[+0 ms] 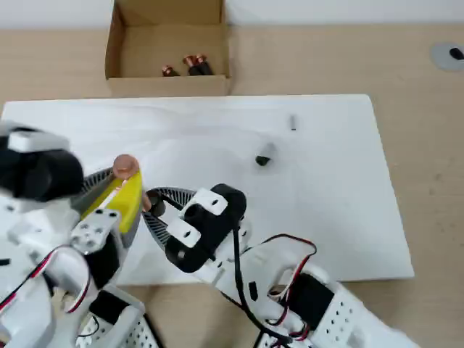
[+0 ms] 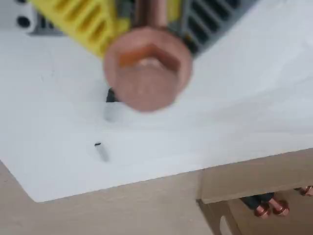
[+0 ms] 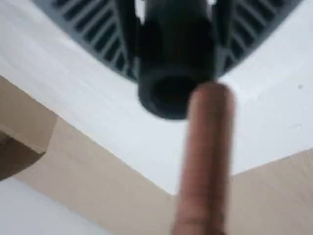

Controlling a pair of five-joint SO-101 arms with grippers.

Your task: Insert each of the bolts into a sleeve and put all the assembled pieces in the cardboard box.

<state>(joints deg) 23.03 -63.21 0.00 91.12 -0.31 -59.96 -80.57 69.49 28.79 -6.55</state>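
The step in hand looks like pushing the bolt [image 3: 208, 156] into the sleeve [image 3: 173, 73]. The left gripper [image 1: 125, 181] is clamped on the bolt, and the round copper head sticks out past its yellow finger. The right gripper [image 3: 173, 24] is squeezed tight on the black sleeve, whose hole faces the bolt. The bolt's tip sits just beside the hole, by its rim, not inside yet.

To do this well, I think the tip should slide a little sideways until it sits over the middle of the hole. Bolt and sleeve should line up straight, like one long stick. Then push slowly. A tilted bolt could jam or knock the sleeve loose.

Farther out, a loose sleeve [image 1: 264, 156] lies on the white sheet [image 1: 348, 217] on the bench [image 1: 428, 145], well apart from both grippers. A small thin piece [image 1: 293, 122] lies past it; I cannot tell what it is. Farthest away stands the cardboard box [image 1: 116, 51] with finished pieces [image 1: 186, 67] inside
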